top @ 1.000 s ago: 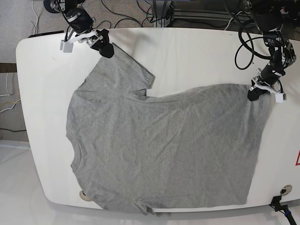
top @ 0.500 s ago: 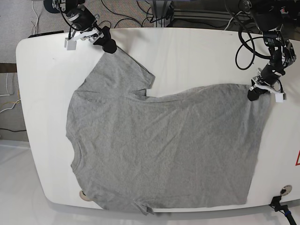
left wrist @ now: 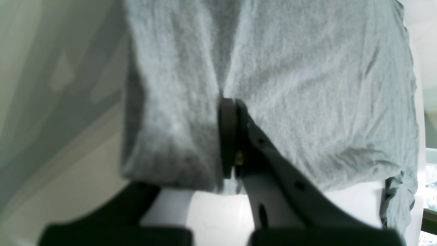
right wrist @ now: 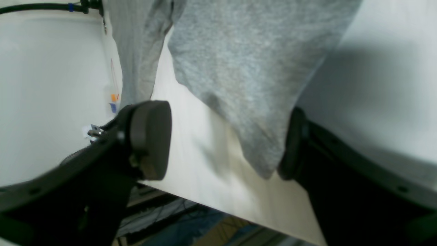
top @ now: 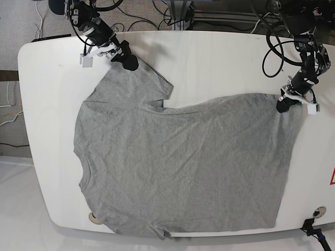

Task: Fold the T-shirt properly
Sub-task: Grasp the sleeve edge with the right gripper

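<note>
The grey T-shirt (top: 183,162) lies spread flat on the white table (top: 220,63), collar to the left and hem to the right. At the shirt's far right corner my left gripper (top: 283,105) is shut on the fabric. In the left wrist view the left gripper (left wrist: 229,136) has its fingers pressed together with the T-shirt (left wrist: 307,68) pinched between them. My right gripper (top: 127,60) is at the upper sleeve's tip. In the right wrist view the right gripper (right wrist: 222,143) is open, and the T-shirt's (right wrist: 245,68) sleeve corner hangs between the fingers, close to the right fingertip (right wrist: 293,147).
Black cables (top: 152,15) lie on the floor behind the table's far edge. A red mark (top: 332,178) sits at the right edge. Round fittings (top: 318,212) show near the front corners. The shirt's lower sleeve reaches the table's front edge.
My right gripper has swung to the right and slightly nearer, over the sleeve tip. The left gripper and the shirt have stayed in place.
</note>
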